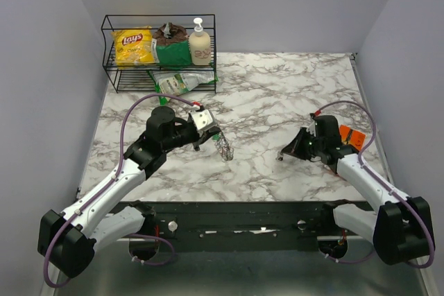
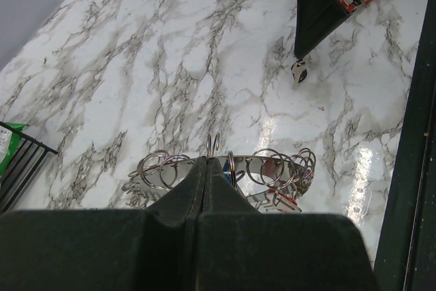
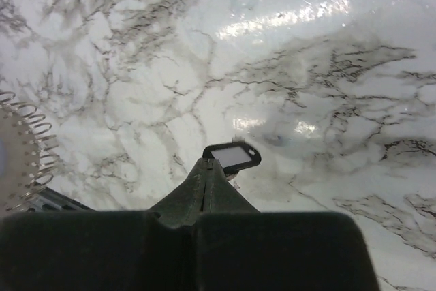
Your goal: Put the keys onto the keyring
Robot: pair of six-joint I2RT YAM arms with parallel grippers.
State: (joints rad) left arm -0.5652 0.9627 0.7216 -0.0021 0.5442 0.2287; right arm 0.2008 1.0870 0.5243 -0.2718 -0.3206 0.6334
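Note:
My left gripper [image 1: 212, 133] is shut on the keyring [image 1: 224, 147], a metal band carrying several small split rings, held well above the marble table [image 1: 277, 95]. In the left wrist view the closed fingertips [image 2: 206, 163] pinch the band [image 2: 262, 159]; small red [image 2: 285, 200] and blue [image 2: 227, 179] pieces hang under it. My right gripper [image 1: 285, 152] is shut on a small black-framed tag with a white window [image 3: 233, 156], low over the table. The tag also shows in the left wrist view [image 2: 298, 73]. No metal blade shows on it. The ring's edge shows at the left of the right wrist view [image 3: 24, 148].
A flat orange packet [image 1: 352, 136] lies by the right arm. A black wire basket [image 1: 158, 50] at the back left holds a Lay's bag, a green packet and a soap bottle; another green packet [image 1: 177, 82] lies before it. Walls close three sides.

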